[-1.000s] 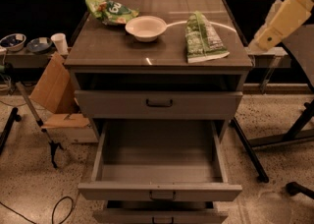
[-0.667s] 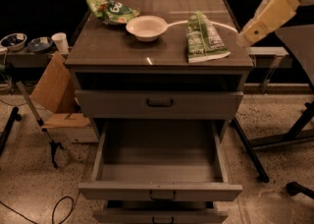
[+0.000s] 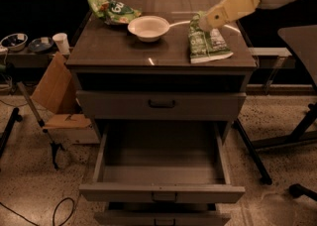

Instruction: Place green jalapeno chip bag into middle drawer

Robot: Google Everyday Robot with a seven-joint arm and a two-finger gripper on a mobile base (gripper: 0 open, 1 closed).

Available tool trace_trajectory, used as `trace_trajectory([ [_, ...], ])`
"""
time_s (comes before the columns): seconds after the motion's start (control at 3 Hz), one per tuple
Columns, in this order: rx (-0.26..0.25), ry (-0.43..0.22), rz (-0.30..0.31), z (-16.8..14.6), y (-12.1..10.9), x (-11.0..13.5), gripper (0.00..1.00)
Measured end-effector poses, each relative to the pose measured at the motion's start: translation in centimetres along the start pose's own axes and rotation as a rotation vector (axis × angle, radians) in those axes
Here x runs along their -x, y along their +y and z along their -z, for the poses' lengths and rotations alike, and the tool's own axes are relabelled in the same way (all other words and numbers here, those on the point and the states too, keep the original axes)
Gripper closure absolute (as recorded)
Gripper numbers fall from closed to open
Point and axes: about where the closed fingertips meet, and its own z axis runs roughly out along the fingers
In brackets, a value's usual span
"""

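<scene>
The green jalapeno chip bag (image 3: 207, 45) lies flat on the right side of the cabinet top (image 3: 114, 46), pale green with a white front edge. The gripper (image 3: 202, 22), at the tip of a yellowish arm reaching in from the top right, hovers at the bag's far end, well above it. The middle drawer (image 3: 161, 193) is pulled out below, and its grey tray holds nothing.
A white bowl (image 3: 148, 27) sits at the centre back of the top, with a brighter green bag (image 3: 111, 9) behind it to the left. The top drawer (image 3: 161, 104) is shut. Cardboard (image 3: 52, 86) and a cup (image 3: 61, 42) stand to the left. Black chair legs (image 3: 292, 136) are on the right.
The arm has swung left from beyond the cabinet's right edge, and its tip is now over the far end of the pale-green bag. The bag and drawer have not moved.
</scene>
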Motion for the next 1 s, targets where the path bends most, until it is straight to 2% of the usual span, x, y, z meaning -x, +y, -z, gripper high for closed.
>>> trace_trajectory([
  [0.33,-0.010,-0.044,-0.156,-2.14,0.03,2.02,0.00],
  [0.67,-0.009,-0.048,-0.221,-2.17,0.12,2.24,0.00],
  [1.0,-0.009,-0.048,-0.221,-2.17,0.12,2.24,0.00],
])
